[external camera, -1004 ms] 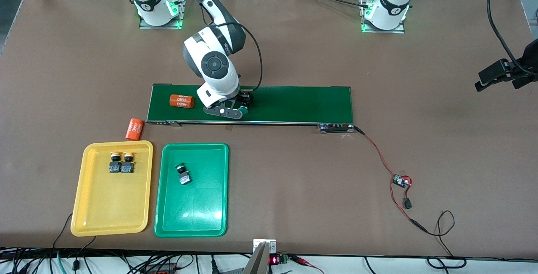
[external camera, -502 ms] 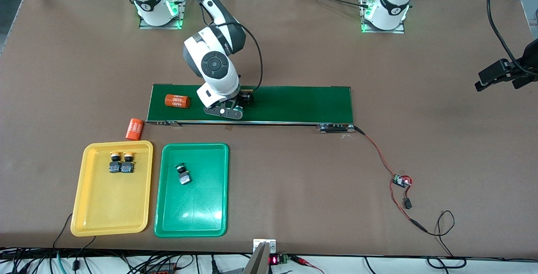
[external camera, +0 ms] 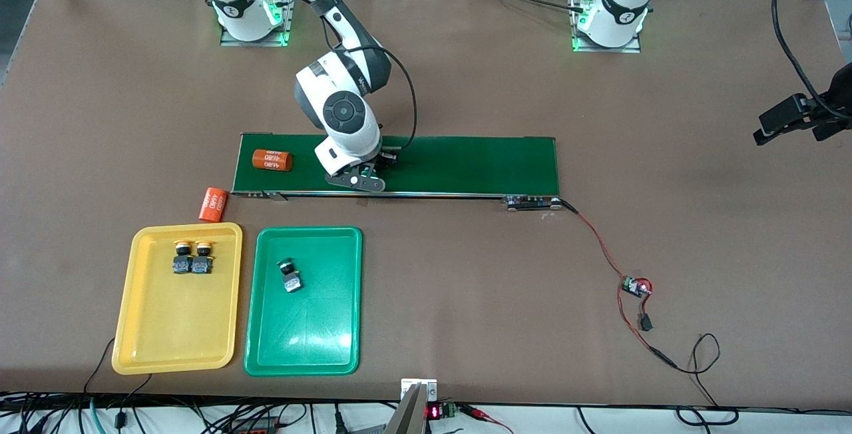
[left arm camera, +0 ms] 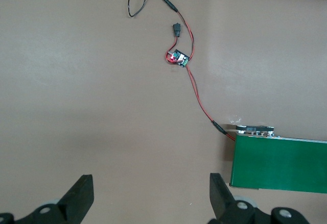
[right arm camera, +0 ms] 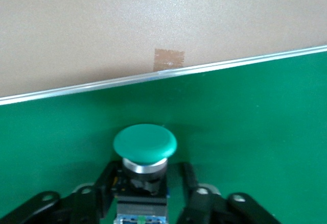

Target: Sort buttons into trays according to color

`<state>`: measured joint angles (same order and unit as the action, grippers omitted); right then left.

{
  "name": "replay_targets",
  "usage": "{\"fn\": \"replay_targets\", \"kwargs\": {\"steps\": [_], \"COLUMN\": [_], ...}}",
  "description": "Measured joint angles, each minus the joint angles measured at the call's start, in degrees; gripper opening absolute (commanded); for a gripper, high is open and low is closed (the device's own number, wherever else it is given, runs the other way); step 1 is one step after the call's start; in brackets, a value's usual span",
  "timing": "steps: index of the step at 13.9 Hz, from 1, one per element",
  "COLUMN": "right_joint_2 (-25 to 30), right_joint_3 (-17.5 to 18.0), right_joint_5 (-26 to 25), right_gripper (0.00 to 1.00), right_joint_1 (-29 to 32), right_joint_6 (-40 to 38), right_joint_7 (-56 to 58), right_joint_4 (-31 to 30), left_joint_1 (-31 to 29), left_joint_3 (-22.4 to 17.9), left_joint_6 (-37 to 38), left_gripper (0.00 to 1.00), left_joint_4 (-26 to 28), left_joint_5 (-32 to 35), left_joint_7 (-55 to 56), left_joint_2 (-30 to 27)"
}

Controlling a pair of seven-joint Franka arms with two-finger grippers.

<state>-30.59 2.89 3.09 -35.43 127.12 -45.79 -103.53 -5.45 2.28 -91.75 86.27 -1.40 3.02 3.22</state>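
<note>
Right gripper (right arm camera: 145, 196) clamps green-capped button (right arm camera: 144, 145) over conveyor belt (right arm camera: 245, 112).

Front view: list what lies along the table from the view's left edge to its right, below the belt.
yellow tray → green tray → red-wired circuit board

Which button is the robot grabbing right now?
Find the long dark green belt in the middle of the table. The right gripper is down on it, its jaws closed around a button with a green cap. It is the only button on the belt; the other three lie in the trays.
</note>
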Motion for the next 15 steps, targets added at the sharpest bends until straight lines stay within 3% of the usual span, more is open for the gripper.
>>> {"fn": "replay_targets", "kwargs": {"steps": [3, 6, 8, 10, 14, 15], "right_joint_2": [0.07, 0.35, -0.11, -3.10, -13.90, -15.91], "right_joint_3": [-0.49, -1.04, -1.25, -1.31, -1.41, -1.44], "right_joint_5": [0.00, 0.00, 0.00, 0.01, 0.00, 0.00], "right_gripper": [0.00, 0.00, 0.00, 0.00, 0.01, 0.09], "right_joint_1": [0.79, 4.88, 8.65, 11.79, 13.84, 14.31], "right_joint_6": [-3.03, -12.01, -12.87, -9.48, 5.52, 8.03], "right_joint_7": [0.69, 9.62, 17.41, 22.69, 26.30, 27.11], "right_joint_4": [3.19, 12.84, 17.84, 21.94, 27.20, 27.77], "left_joint_1": [-0.01, -0.02, -0.02, -0.02, -0.02, -0.02], "left_joint_3": [-0.03, -0.06, -0.06, -0.06, -0.08, -0.08], "left_joint_6": [-0.01, -0.03, -0.05, -0.14, -1.34, -1.43], "left_gripper": [1.00, 1.00, 1.00, 1.00, 1.00, 1.00], "left_joint_4": [0.01, 0.01, 0.02, 0.04, 0.13, 0.16], "left_joint_5": [0.00, 0.00, 0.00, 0.00, 0.00, 0.00], "left_joint_7": [0.00, 0.00, 0.00, 0.00, 0.00, 0.00], "left_joint_2": [0.01, 0.02, 0.03, 0.17, 1.02, 1.31]}}
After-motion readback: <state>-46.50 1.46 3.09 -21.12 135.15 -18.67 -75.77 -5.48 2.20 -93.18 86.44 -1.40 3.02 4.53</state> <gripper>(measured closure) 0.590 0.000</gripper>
